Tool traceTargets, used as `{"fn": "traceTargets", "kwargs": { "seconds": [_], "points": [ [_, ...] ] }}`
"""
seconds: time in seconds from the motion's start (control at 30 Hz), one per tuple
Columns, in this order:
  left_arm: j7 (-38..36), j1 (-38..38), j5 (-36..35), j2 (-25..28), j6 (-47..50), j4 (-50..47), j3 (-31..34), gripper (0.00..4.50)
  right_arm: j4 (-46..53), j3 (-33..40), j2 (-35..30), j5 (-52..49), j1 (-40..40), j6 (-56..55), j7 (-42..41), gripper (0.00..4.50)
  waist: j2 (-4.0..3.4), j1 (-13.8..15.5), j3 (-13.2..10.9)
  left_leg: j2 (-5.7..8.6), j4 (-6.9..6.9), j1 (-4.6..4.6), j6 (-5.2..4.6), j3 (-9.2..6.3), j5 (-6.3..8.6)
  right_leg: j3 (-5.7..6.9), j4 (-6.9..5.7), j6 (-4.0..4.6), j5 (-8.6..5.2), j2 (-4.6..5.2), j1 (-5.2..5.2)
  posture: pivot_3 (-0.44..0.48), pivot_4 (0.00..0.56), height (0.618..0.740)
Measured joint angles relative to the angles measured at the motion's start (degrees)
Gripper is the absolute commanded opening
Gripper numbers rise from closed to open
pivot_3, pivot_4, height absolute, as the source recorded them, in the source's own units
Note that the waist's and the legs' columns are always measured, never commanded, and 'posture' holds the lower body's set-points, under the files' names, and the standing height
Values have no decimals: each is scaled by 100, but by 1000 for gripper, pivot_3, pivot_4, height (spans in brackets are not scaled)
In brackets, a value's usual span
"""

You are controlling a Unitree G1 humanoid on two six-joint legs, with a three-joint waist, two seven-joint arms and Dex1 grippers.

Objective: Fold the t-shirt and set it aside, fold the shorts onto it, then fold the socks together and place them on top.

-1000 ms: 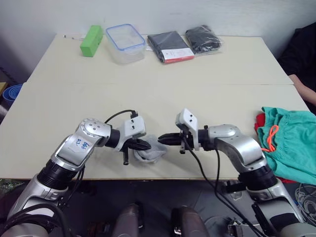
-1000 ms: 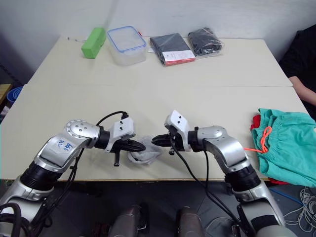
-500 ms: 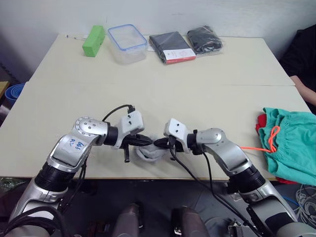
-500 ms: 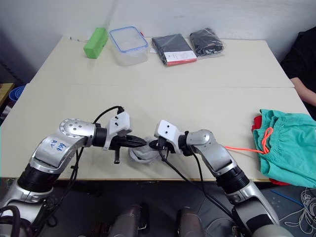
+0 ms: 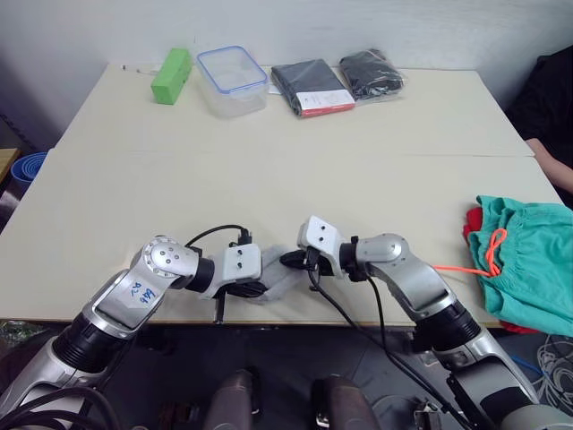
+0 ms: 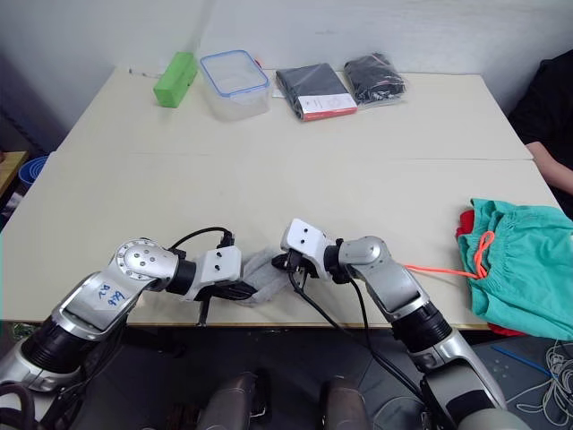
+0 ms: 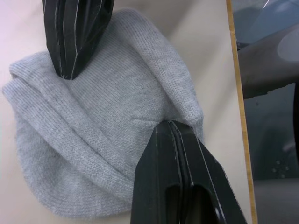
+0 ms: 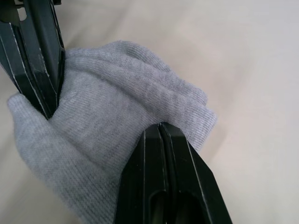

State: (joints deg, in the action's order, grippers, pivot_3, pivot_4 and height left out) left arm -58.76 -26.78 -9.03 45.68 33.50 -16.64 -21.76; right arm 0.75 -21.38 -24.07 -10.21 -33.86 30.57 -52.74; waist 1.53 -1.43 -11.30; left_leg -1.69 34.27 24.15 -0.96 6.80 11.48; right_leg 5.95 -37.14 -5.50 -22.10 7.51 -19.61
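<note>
While the socks point(image 6: 261, 279) sit bunched at the table's point(image 6: 295, 188) near edge, both grippers bury their tips in the grey knit: left gripper point(image 6: 243, 288) and right gripper point(image 6: 279, 262) each pinched tight on the bundle. Off toward the table's right edge, the shorts point(image 6: 524, 269) cover most of the t-shirt point(image 6: 464, 223), both cut off there. Bare tabletop stretches beyond the socks.

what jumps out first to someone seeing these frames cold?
Both grippers meet at the table's near edge on the bundled grey socks: the left gripper and the right gripper each have their jaws shut on the knit. Off to the robot's right, the teal shorts lie heaped over the red t-shirt at the table edge, orange drawstring trailing.
</note>
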Motion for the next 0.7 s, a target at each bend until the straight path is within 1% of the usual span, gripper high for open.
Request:
{"fn": "traceTargets", "kwargs": {
  "seconds": [0.1,0.13,0.2,0.23,0.27,0.37,0.43,0.5,0.57,0.7],
  "points": [
    [0,-28,-3,-73,-18,139,65,0,-1,422,-6,-464,-41,716,-116,40,0,2,0,1,0,1,-19,-3,-10,2,0,1,1,2,1,0,150,740],
    [4,-38,-3,-84,-13,167,94,0,-21,513,-33,-594,-126,991,-152,196,-2,-2,-1,1,0,2,-23,-3,-12,1,-1,1,1,2,-1,0,150,740],
    [30,-58,-2,-110,5,206,151,0,-160,682,-105,-832,-386,1544,-225,648,-2,-5,-2,0,0,2,-24,-4,-12,2,-4,3,2,2,-3,0,150,740],
    [45,-70,-2,-123,11,232,162,0,-267,774,-153,-945,-534,1832,-256,934,-2,-8,-2,0,-1,2,-27,-4,-12,2,-5,4,2,2,-4,0,150,740],
    [48,-80,-2,-142,11,259,173,0,-375,853,-190,-1024,-647,2062,-286,1363,-2,-8,-2,0,-1,2,-27,-4,-12,3,-6,4,2,2,-4,0,150,740],
    [75,-77,-2,-197,20,314,247,0,-931,849,-223,-1232,-986,2699,-492,2365,-2,-15,-2,0,-4,4,-26,-3,-12,3,-9,6,3,2,-10,0,150,740],
    [102,-67,-2,-206,26,313,268,0,-1251,826,-178,-1285,-1107,2929,-549,3051,-2,-15,-2,1,-3,7,-26,-1,-12,3,-15,6,3,3,-13,0,150,740],
    [114,-41,-1,-201,32,304,295,0,-1509,827,-62,-1337,-1269,3059,-604,3835,-3,-35,-2,1,-3,4,-26,4,-12,1,-17,6,3,2,-14,0,150,740],
    [145,-4,2,-201,33,290,321,0,-1654,809,63,-1351,-1391,3084,-654,4472,-3,-40,-1,-2,-3,2,-26,4,-12,2,-20,6,3,1,-14,0,150,740],
    [165,30,6,-190,28,268,343,0,-1952,855,446,-1387,-1567,3239,-576,4472,-3,-52,-1,-3,-3,0,-26,4,-13,0,-25,7,4,1,-15,0,150,740]
  ]
}}
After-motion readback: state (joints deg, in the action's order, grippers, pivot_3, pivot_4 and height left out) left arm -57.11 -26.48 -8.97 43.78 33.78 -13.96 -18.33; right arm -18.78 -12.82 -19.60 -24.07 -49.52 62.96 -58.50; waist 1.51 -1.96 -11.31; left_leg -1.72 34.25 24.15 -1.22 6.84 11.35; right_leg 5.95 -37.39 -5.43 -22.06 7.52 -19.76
